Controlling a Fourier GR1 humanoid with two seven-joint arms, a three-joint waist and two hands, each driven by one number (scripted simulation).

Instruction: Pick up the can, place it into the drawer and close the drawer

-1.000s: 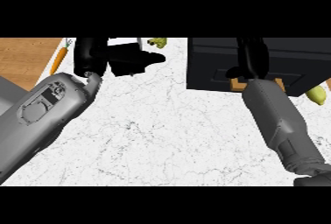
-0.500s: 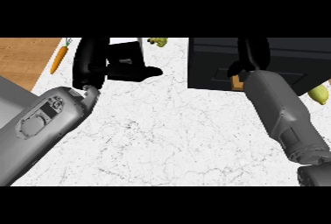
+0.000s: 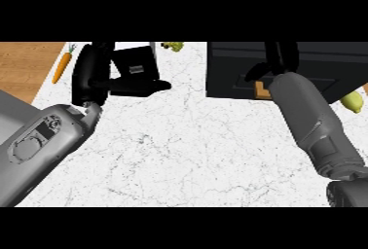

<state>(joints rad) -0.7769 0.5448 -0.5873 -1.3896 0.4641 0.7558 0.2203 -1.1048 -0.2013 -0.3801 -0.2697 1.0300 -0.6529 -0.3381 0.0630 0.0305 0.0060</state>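
A white marble counter (image 3: 187, 146) fills the view, with a strip of wooden floor (image 3: 25, 68) past its left edge and the two grey forearms coming in from below. Farther up, the left hand (image 3: 119, 73) rests at the counter's far left with fingers relaxed and holding nothing, a carrot (image 3: 62, 68) just beside it. At the far right the right hand (image 3: 277, 61) reaches onto the black drawer (image 3: 237, 68); whether its fingers are curled cannot be told, the can shows nowhere, and a yellow-green fruit (image 3: 352, 102) lies right of the drawer.
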